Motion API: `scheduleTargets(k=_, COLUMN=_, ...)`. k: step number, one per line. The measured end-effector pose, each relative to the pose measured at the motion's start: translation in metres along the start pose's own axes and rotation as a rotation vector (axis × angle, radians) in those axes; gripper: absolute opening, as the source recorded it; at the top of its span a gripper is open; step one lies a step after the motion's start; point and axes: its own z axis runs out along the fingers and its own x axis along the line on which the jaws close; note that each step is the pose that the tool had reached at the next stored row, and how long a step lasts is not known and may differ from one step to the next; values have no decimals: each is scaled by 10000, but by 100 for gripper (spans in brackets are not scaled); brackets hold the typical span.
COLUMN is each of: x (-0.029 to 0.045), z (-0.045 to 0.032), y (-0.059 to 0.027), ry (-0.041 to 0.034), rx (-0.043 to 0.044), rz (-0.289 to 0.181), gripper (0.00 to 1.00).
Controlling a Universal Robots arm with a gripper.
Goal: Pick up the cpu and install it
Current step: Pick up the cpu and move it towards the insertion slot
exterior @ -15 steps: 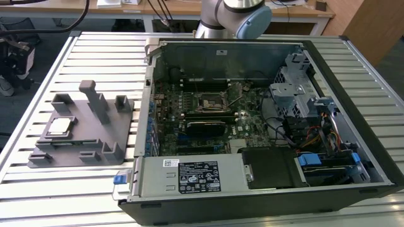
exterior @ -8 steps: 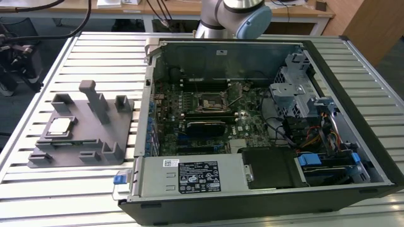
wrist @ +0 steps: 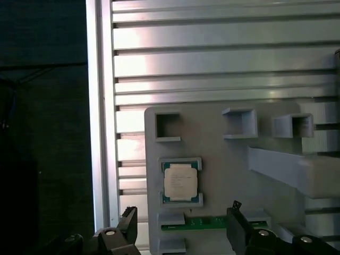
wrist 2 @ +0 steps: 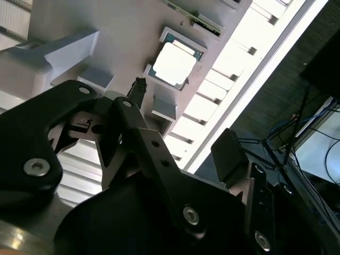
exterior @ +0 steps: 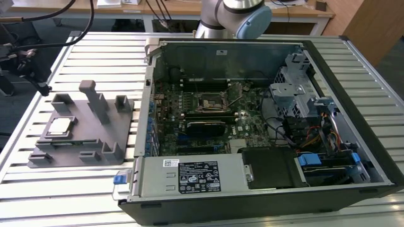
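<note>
Fingers (wrist: pixel 127 227) stand spread wide with nothing held between them (both black tips show in the first wrist view), poised over a grey moulded holder (wrist: pixel 223 170) that lies on the slatted metal surface (wrist: pixel 212 53). Just beyond the fingertips, in line with the gap between them and touched by neither, the cpu (wrist: pixel 180 181) lies flat in a square pocket of the holder, silver top up. Nearer to the fingers than the cpu, a narrow green board (wrist: pixel 194 223) rests in a slot of the holder, running across the gap between the tips. In the exterior view an open computer case (exterior: pixel 252 210) lies on the same surface just beside the holder, and the black socket frame (exterior: pixel 209 101) sits on its motherboard, well apart from the cpu.
</note>
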Motion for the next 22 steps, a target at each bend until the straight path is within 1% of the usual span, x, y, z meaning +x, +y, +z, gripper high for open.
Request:
scheduleTargets(k=5, x=0, z=89, y=-2, ry=1, rx=1, rz=-25, gripper=76)
scheduleTargets(k=11, x=-1, z=197, y=-5, ry=4, rx=3, rz=-175, gripper=76)
scheduleTargets(k=12, x=-1, z=214, y=-5, ry=6, rx=4, rz=-256, gripper=76)
scheduleTargets(k=16, x=-1, z=276, y=-7, ry=24, rx=7, rz=-934, gripper=76)
scheduleTargets(k=17, x=-1, z=295, y=-7, ry=24, rx=7, rz=-1005, gripper=76)
scheduleTargets(k=22, x=-1, z=386, y=-10, ry=24, rx=7, rz=-989, gripper=76)
